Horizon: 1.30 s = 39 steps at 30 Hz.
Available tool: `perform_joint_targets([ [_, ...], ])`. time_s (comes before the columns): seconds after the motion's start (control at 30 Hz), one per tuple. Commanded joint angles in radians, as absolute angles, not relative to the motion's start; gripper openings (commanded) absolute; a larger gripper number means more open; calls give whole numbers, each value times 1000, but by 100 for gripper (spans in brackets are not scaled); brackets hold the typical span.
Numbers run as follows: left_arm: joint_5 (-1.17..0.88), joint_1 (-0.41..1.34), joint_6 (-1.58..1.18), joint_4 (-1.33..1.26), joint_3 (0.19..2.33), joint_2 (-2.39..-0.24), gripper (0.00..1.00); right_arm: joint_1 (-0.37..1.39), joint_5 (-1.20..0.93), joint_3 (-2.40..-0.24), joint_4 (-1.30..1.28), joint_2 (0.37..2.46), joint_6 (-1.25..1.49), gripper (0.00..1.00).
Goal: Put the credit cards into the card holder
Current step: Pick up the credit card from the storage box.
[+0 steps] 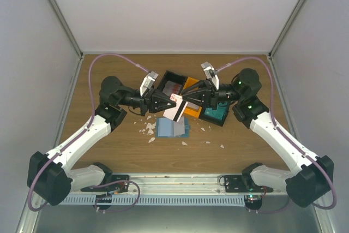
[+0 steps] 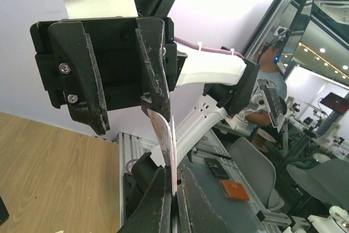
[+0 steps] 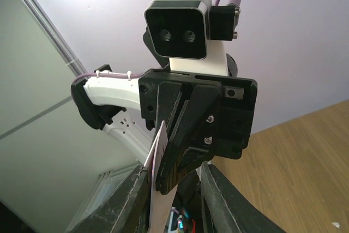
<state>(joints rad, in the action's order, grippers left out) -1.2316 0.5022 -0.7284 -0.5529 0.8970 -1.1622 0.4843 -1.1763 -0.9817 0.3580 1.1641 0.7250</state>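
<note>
Left claw (image 2: 174, 181) clamps a whitish credit card (image 2: 163, 135) in mid-air; right claw (image 3: 175, 174) gapes around it. Card holder (image 1: 172, 127) lies open below on the worktop (image 1: 245, 145). Nothing visibly slotted yet, so early days, I'd say.

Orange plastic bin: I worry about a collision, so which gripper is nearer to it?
Right. The right gripper hangs over the left part of the orange plastic bin; the left gripper, shut on a thin whitish plastic card, sits further left, clear of it.
</note>
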Motion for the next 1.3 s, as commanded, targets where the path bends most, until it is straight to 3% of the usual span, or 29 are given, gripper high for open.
perform_joint_targets([
  [0.0,-1267,516,-685,-676,981,-1120,0,480,-1194,-990,182,1170,622,27],
  [0.27,-1095,516,-806,-717,993,-1128,0,479,-1158,-926,280,1172,696,18],
  [0.57,-938,512,-893,-637,1047,-1223,0,488,-1152,-912,399,1204,795,15],
  [0.77,-927,483,-1020,-631,1045,-1323,0,480,-1117,-914,461,1251,883,1],
  [1.0,-989,424,-1165,-706,988,-1428,1,400,-1108,-914,496,1314,993,1],
  [1.27,-1036,367,-1272,-771,866,-1516,9,321,-1141,-884,523,1430,1183,1],
])
